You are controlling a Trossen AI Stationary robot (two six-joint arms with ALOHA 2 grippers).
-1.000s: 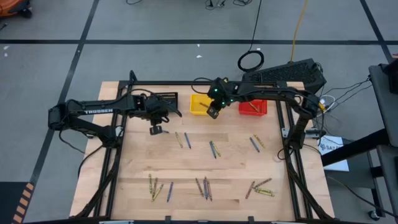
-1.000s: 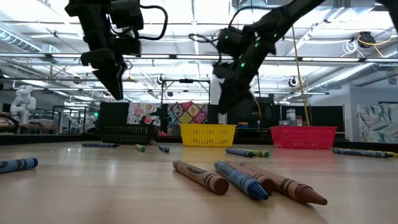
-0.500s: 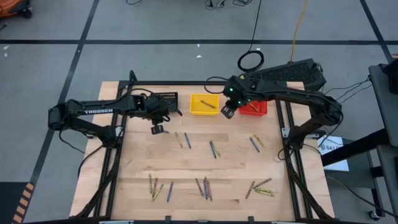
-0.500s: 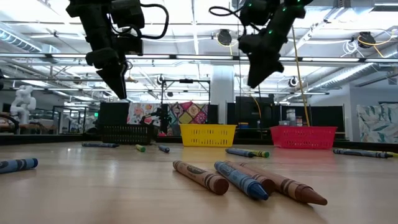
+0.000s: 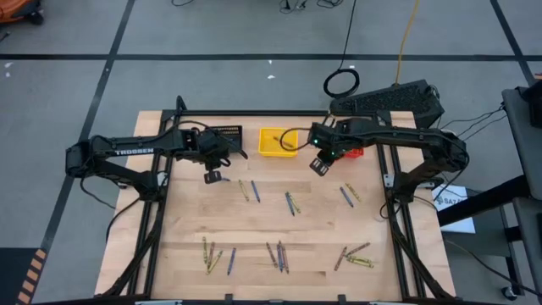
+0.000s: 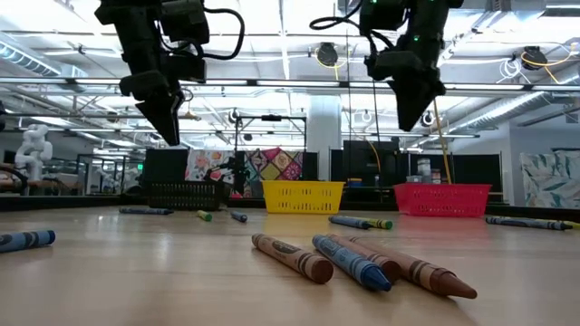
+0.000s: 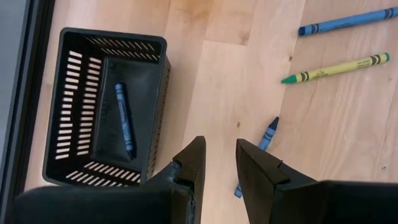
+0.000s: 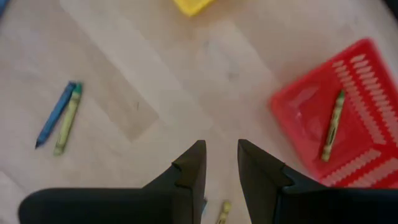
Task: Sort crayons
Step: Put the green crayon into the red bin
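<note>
Blue, olive and brown crayons lie in small groups on the wooden table, e.g. [image 5: 248, 191], [image 5: 290, 203], [image 5: 348, 195], [image 5: 278, 256]. A black bin [image 5: 222, 134] holds a blue crayon [image 7: 122, 118]. A yellow bin [image 5: 278, 142] holds a brown crayon. A red bin [image 8: 348, 124] holds an olive crayon [image 8: 333, 124]. My left gripper [image 5: 213, 176] hangs open and empty above the table just near of the black bin, over a blue crayon [image 7: 267, 134]. My right gripper [image 5: 319, 165] hangs open and empty above the table, between the yellow and red bins and a little nearer.
The three bins stand in a row along the table's far edge. A dark frame runs around the table's edges. Bare wood lies between the crayon groups in the table's middle. In the low view several crayons [image 6: 349, 258] lie close to the camera.
My right gripper has risen from over the yellow bin and gone toward the table's right edge, then a little toward the near edge, ending beside the red bin. A brown crayon now shows in the yellow bin.
</note>
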